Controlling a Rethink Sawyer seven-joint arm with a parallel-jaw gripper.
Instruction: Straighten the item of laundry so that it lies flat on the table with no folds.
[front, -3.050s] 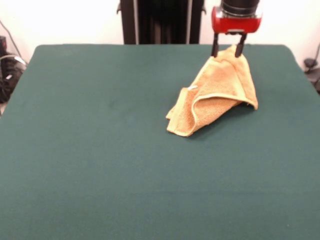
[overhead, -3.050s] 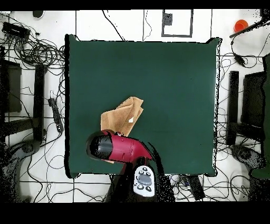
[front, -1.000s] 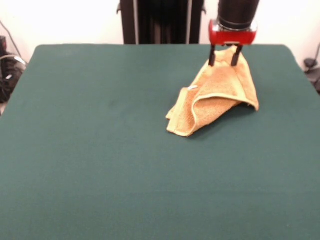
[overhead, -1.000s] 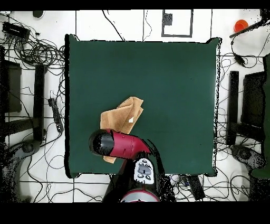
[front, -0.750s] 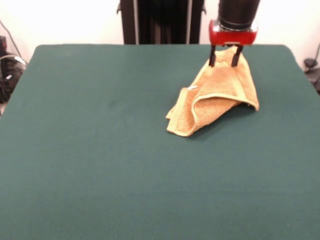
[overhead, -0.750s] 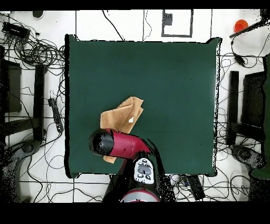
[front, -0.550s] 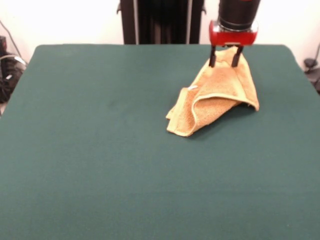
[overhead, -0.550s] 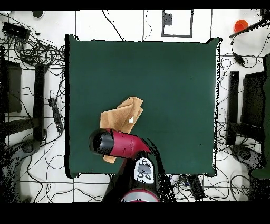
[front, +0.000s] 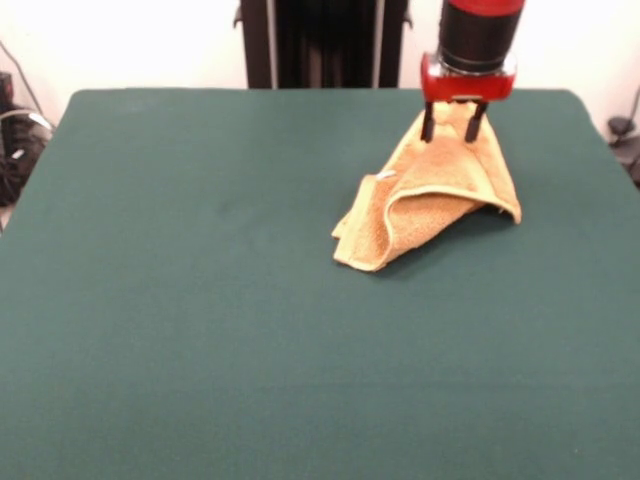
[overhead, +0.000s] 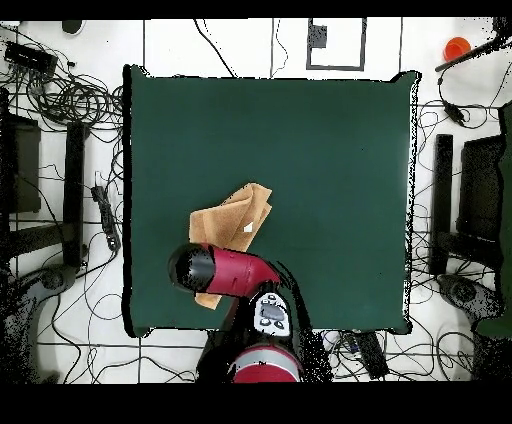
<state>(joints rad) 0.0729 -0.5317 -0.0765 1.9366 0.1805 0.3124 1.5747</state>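
The golden-orange towel (front: 435, 195) lies crumpled and folded on the dark green table (front: 200, 260) at the far right, its far end rising in a peak. A small white label (front: 385, 176) shows on its left side. My gripper (front: 451, 126) is open, and its two dark fingers stand on either side of that raised far end. In the overhead view the towel (overhead: 232, 222) lies left of centre near the table's bottom edge. The red arm's wrist (overhead: 200, 268) covers the towel's lower part and hides the gripper.
The black pedestal (front: 320, 40) stands behind the table's far edge. In the overhead view cables and dark equipment (overhead: 60, 110) surround the table (overhead: 330, 150). A small orange object (overhead: 456, 47) sits off the top right corner.
The gripper has come down slightly over the towel's far end. The towel's shape and place are nearly the same.
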